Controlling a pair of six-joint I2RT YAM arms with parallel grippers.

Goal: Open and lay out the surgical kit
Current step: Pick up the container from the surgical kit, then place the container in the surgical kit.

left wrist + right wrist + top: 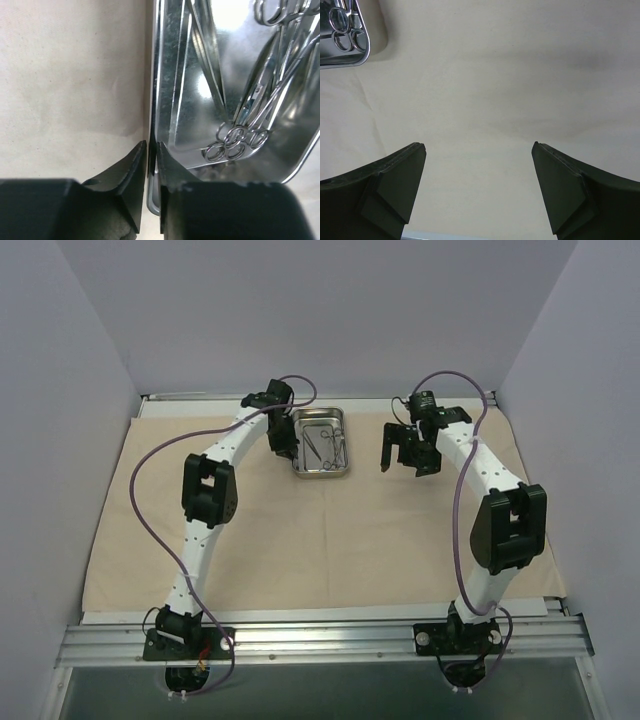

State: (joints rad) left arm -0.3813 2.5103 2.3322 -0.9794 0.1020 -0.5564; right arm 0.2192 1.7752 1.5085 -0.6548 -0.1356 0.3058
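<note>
The beige cloth wrap (pixel 330 530) lies spread flat over the table. The shiny steel tray (pixel 337 472) sits on it at the back middle, with several ring-handled instruments (pixel 322 443) inside. My left gripper (pixel 281 440) is at the tray's left rim; in the left wrist view it (pixel 152 146) is shut on the tray's rim (pixel 155 90), one finger outside and one inside, and the ring handles (pixel 235 142) lie close by. My right gripper (pixel 403 452) is open and empty above bare cloth right of the tray; the right wrist view (pixel 478 148) shows the tray corner (pixel 350 57) at top left.
The cloth's edges reach near the side walls and the metal rail (pixel 320 635) at the front. Purple cables (pixel 150 455) loop off both arms. Walls enclose the table on three sides.
</note>
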